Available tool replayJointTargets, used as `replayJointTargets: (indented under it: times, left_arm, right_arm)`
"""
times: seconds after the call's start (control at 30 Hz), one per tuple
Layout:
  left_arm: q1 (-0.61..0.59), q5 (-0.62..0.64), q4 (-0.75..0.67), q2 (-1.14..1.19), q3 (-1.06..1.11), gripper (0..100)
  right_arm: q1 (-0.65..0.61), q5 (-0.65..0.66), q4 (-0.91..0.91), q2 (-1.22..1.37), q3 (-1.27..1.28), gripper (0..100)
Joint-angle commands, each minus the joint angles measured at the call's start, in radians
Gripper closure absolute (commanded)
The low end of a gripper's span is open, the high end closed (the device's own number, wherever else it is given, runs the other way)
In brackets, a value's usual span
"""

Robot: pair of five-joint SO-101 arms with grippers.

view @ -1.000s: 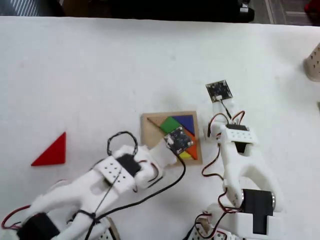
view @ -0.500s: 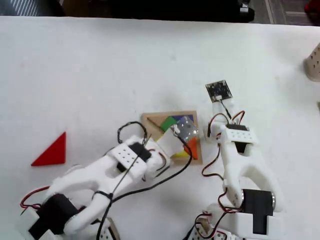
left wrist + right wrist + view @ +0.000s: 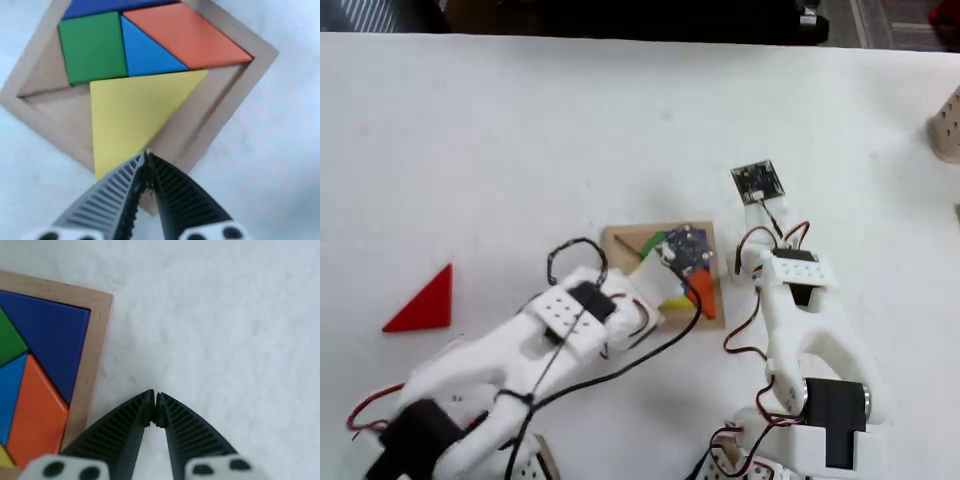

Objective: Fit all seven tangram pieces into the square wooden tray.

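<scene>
The square wooden tray [image 3: 250, 55] holds a green square [image 3: 92, 45], a light blue triangle [image 3: 147, 52], an orange parallelogram [image 3: 190, 35] and a dark blue triangle [image 3: 100, 6]. A big yellow triangle [image 3: 130, 110] lies across the tray's bare half, one tip reaching the rim. My left gripper [image 3: 148, 161] is shut, empty, its tip at that triangle's edge near the rim. My right gripper [image 3: 154, 407] is shut over bare table just beside the tray's rim [image 3: 97, 340]. A red triangle [image 3: 425, 302] lies far left on the table, well apart from the tray [image 3: 620, 243].
The left arm [image 3: 560, 320] stretches from the near left across the tray. The right arm [image 3: 790, 275] stands close to the tray's right side. A beige perforated object [image 3: 948, 125] sits at the table's right edge. White table lies open around the red triangle.
The left arm has shifted over the tray, its wrist swinging toward the far right corner and back a little. The right arm and the red triangle have not moved.
</scene>
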Motion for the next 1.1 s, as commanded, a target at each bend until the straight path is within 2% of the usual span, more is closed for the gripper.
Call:
replayJointTargets:
  times: [0.0,0.17,0.33,0.57,0.67,0.93,1.07]
  left_arm:
    - [-0.065,0.011,0.014,-0.206,0.035,98]
    - [-0.194,0.012,-0.101,-0.297,0.101,98]
    - [-0.209,0.012,-0.158,-0.122,0.049,98]
    - [-0.157,0.012,-0.149,0.166,-0.112,98]
    - [-0.148,0.012,-0.127,0.174,-0.129,98]
    - [-0.018,0.015,-0.087,0.171,-0.129,98]
    - [0.015,0.117,-0.051,0.142,-0.127,98]
  right_arm:
    - [-0.012,0.018,0.007,-0.004,-0.048,98.1]
    - [-0.012,0.018,0.007,-0.004,-0.048,98.1]
    - [-0.012,0.018,0.007,-0.004,-0.048,98.1]
    - [-0.012,0.018,0.007,-0.004,-0.046,98.1]
    - [-0.012,0.018,0.007,-0.004,-0.046,98.1]
    - [-0.012,0.018,0.007,-0.004,-0.046,98.1]
    - [-0.012,0.018,0.007,-0.004,-0.046,98.1]
